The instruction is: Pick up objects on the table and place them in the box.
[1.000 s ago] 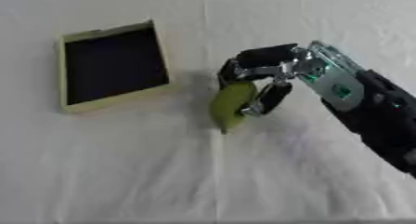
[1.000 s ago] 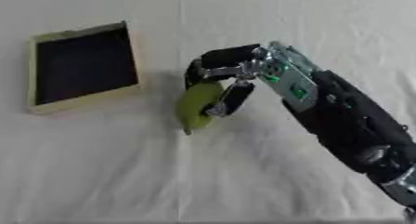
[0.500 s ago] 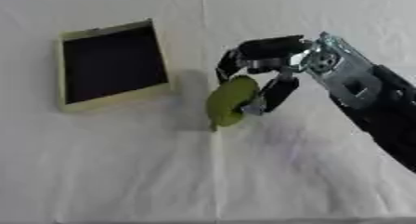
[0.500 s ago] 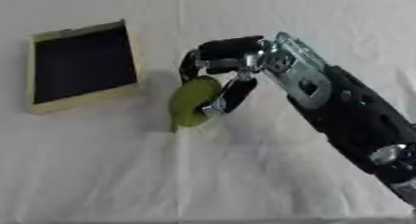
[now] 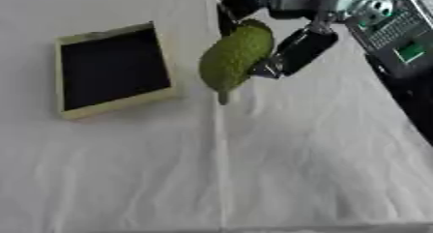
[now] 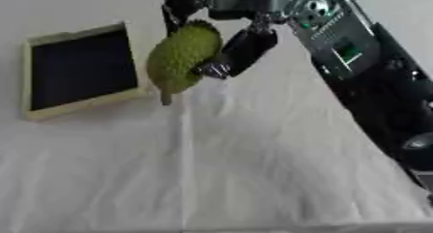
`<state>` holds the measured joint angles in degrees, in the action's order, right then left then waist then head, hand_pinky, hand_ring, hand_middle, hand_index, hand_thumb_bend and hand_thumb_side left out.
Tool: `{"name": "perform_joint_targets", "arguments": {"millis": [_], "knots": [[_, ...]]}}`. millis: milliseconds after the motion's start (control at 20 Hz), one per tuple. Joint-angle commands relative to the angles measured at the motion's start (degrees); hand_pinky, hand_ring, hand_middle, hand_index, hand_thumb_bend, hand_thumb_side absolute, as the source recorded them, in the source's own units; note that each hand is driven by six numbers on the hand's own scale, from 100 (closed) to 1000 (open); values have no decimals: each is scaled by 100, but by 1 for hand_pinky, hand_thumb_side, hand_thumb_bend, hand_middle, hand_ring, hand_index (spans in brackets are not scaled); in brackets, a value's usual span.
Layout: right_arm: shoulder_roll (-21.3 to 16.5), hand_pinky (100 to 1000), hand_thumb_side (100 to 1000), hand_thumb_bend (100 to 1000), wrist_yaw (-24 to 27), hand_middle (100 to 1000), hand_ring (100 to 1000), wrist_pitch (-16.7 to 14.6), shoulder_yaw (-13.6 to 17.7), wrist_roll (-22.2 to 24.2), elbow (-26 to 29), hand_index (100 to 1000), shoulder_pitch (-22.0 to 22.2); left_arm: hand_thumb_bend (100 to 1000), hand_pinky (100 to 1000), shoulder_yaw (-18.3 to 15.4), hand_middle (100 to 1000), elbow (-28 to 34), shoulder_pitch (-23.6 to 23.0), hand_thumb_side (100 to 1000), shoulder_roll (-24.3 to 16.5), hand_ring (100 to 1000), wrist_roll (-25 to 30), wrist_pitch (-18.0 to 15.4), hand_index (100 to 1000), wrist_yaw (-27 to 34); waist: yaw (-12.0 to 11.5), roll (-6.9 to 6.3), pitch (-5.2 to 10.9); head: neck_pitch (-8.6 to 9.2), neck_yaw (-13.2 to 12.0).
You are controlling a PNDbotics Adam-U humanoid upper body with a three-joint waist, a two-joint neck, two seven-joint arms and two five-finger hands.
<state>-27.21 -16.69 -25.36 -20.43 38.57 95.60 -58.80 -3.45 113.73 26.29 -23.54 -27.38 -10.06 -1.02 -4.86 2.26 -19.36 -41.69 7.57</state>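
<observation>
**Right hand grasps a green fruit above the cloth, beside the box**

Nearest the camera lies the white cloth-covered table point(image 5: 253, 179), its fabric creased, with 1 long fold running from the near edge toward the far side about the middle of the view.

Farther in, on the left, sits the shallow rectangular box with a pale cream rim and a dark inside point(image 5: 110, 72). It lies flat on the cloth, turned slightly askew, and nothing shows inside it.

Just right of the box, the bumpy yellow-green oval fruit with a short stem point(image 5: 235, 58) hangs with its stem end pointing down and toward the near side, its upper end tilted to the right. It looks lifted clear of the cloth, though the blur makes contact with the table hard to rule out. It is near the box's right rim but not over the dark inside.

The robot's right hand point(image 5: 292, 48) grasps this fruit: dark fingers curl round its far upper end and its right flank. The black and silver right arm point(image 6: 364, 67) comes in from the right edge and crosses toward the far middle, with a green panel showing on its forearm.

The left hand does not show in either view.
</observation>
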Motion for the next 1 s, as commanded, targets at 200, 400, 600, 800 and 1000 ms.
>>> {"name": "perform_joint_targets", "arguments": {"millis": [200, 400, 600, 800, 1000], "knots": [[713, 663, 125, 138, -540, 464, 557, -6, 100, -259, -581, 555, -603, 177, 752, -29, 619, 86, 181, 539, -1, 790, 40, -121, 713, 1, -96, -7, 128, 63, 269], [1170, 663, 117, 139, -907, 463, 530, -15, 147, -354, -1174, 556, -805, 189, 753, -8, 619, 86, 279, 525, 39, 788, 88, -230, 713, 5, -191, 3, 110, 81, 405], [1594, 668, 104, 120, -1250, 464, 530, 29, 276, -586, -1731, 561, -879, 198, 754, 19, 620, 86, 400, 516, 111, 787, 137, -300, 714, 43, -313, -1, 66, 145, 564], [1863, 668, 102, 120, -1571, 467, 533, 93, 332, -881, -2253, 567, -891, 200, 754, 44, 620, 86, 505, 516, 171, 787, 186, -353, 714, 82, -417, 10, 7, 200, 666], [2044, 669, 100, 112, -1906, 469, 535, 24, 358, -1214, -2774, 574, -917, 199, 754, 67, 620, 86, 553, 518, 193, 788, 224, -371, 714, 112, -467, 21, -49, 251, 713]]}}
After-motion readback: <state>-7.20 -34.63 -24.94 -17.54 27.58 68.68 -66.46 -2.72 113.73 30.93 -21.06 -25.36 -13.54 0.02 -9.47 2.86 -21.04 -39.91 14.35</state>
